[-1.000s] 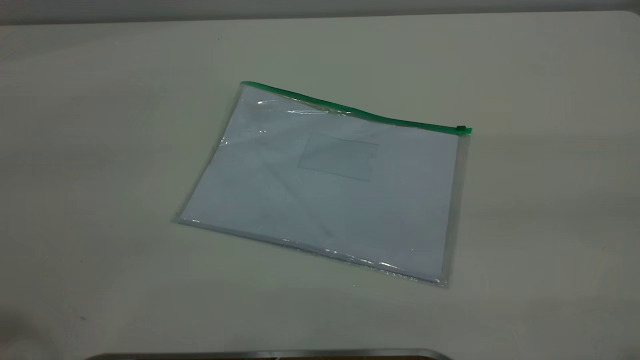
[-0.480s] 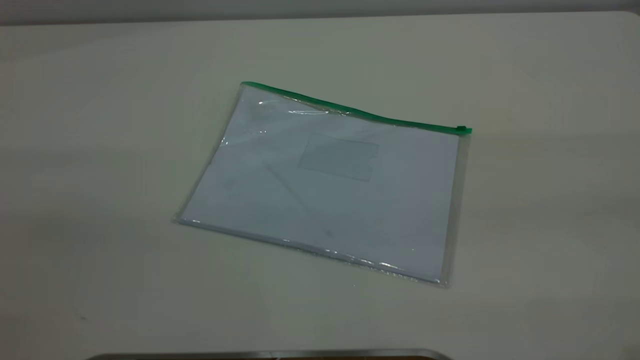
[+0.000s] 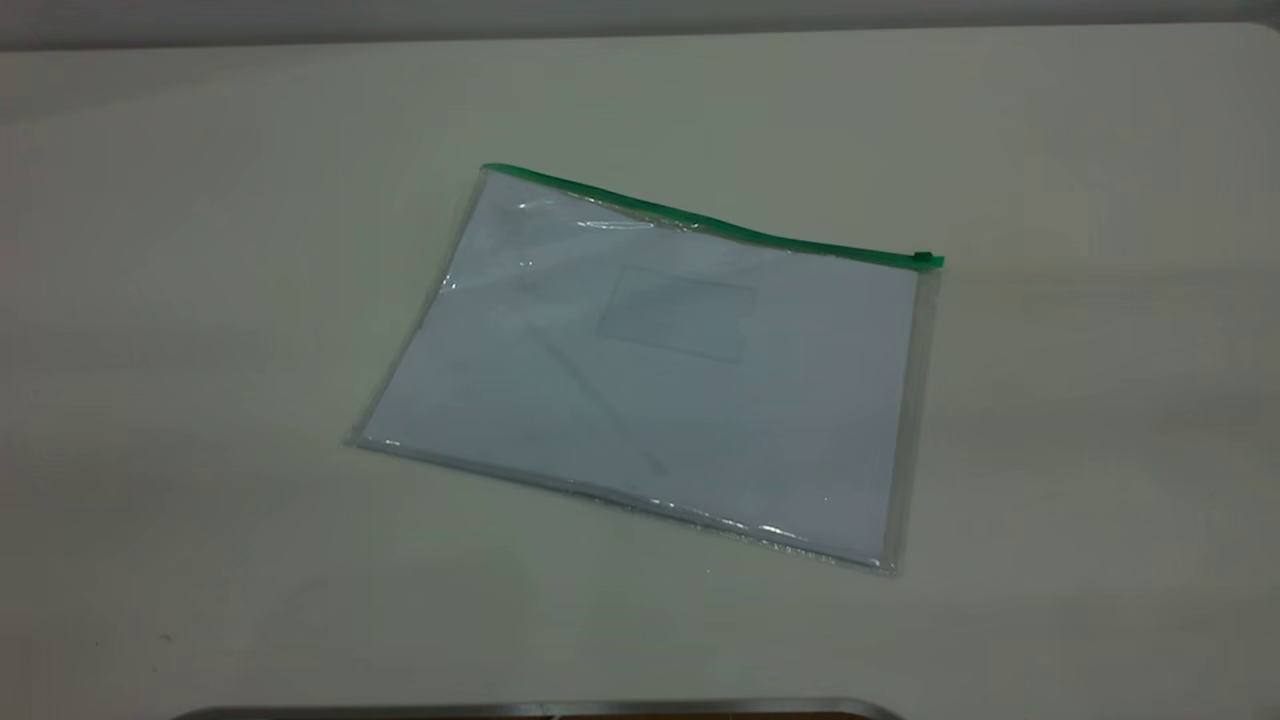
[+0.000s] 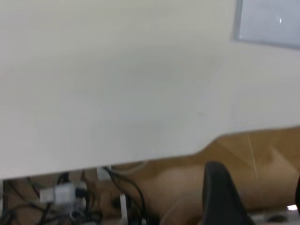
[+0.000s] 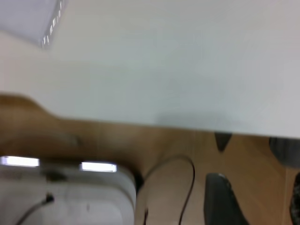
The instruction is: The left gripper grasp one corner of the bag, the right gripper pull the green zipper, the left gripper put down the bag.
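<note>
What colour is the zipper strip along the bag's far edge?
Green zipper, with a darker slider at its right end; clearest in the exterior view.

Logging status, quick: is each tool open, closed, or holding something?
The left tool: open, holding nothing.
The right tool: open, holding nothing.

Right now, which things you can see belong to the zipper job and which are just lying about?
For the job:
the bag
the green zipper
the left gripper
the right gripper

Lying about:
cables below the table edge
a white box on the floor
</note>
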